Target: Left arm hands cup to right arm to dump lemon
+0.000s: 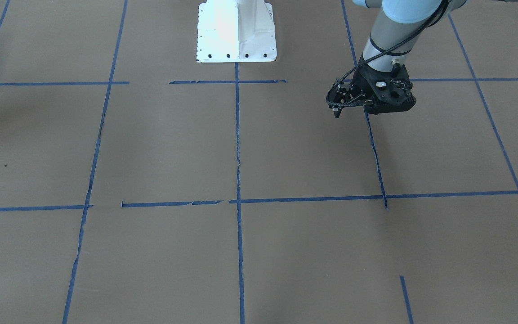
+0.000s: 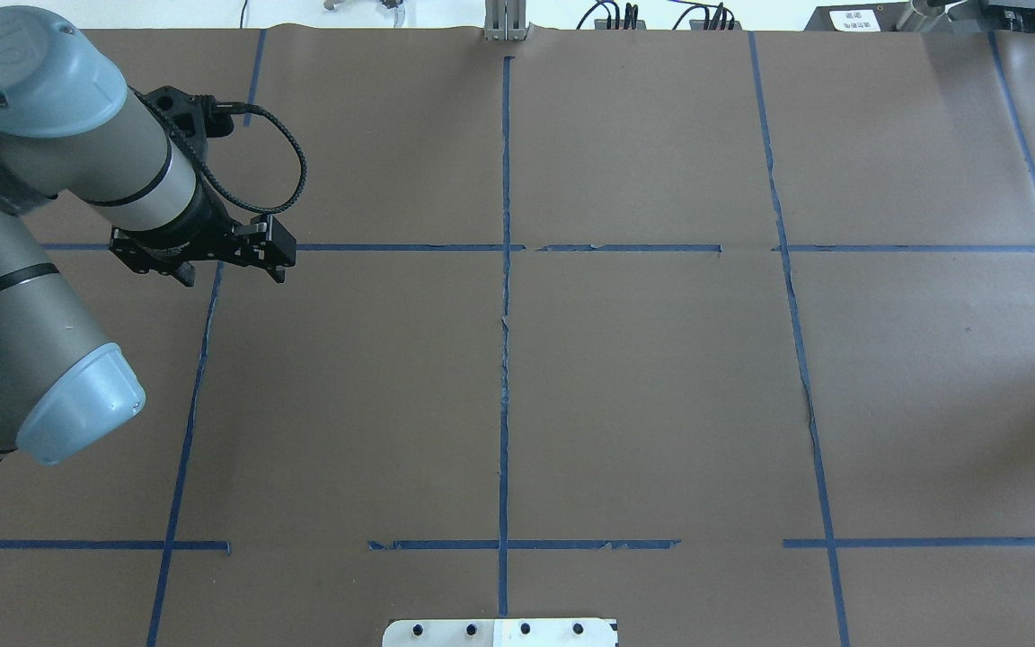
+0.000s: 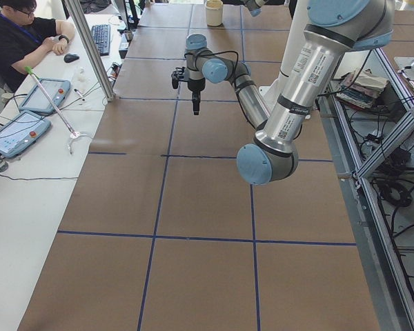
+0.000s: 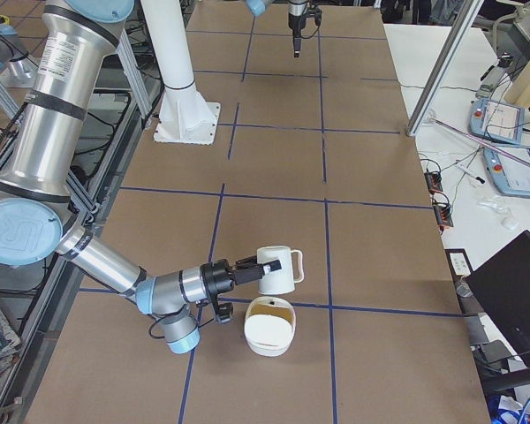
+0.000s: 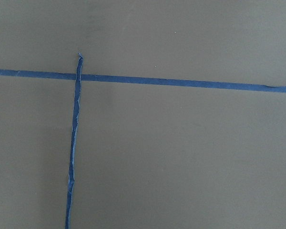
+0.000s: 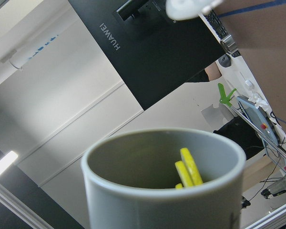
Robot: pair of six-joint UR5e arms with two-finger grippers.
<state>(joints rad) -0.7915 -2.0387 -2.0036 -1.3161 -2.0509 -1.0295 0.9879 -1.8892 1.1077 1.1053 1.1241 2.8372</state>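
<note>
The right tool (image 4: 249, 267) pinches the tilted white ribbed mug (image 4: 279, 272); mis-aimed, its yellow lemon slices (image 6: 188, 169) could miss the white bowl (image 4: 269, 340) at six o'clock.

The cup (image 4: 276, 270), a white mug with a squarish loop handle, is off the desk (image 4: 371, 230) at the tip of the right arm's hand (image 4: 246, 267), handle on the side away from the hand. How the fingers grip it cannot be made out. The right wrist view looks into its grey inside, where thin yellow lemon (image 6: 188, 169) pieces lean against the wall. The right arm (image 4: 57, 115) reaches low and level over the desk. The left arm (image 2: 5, 305) is well apart at the other end, and its black skeletal hand (image 3: 195, 108) points down above a blue tape line, holding nothing.
</note>
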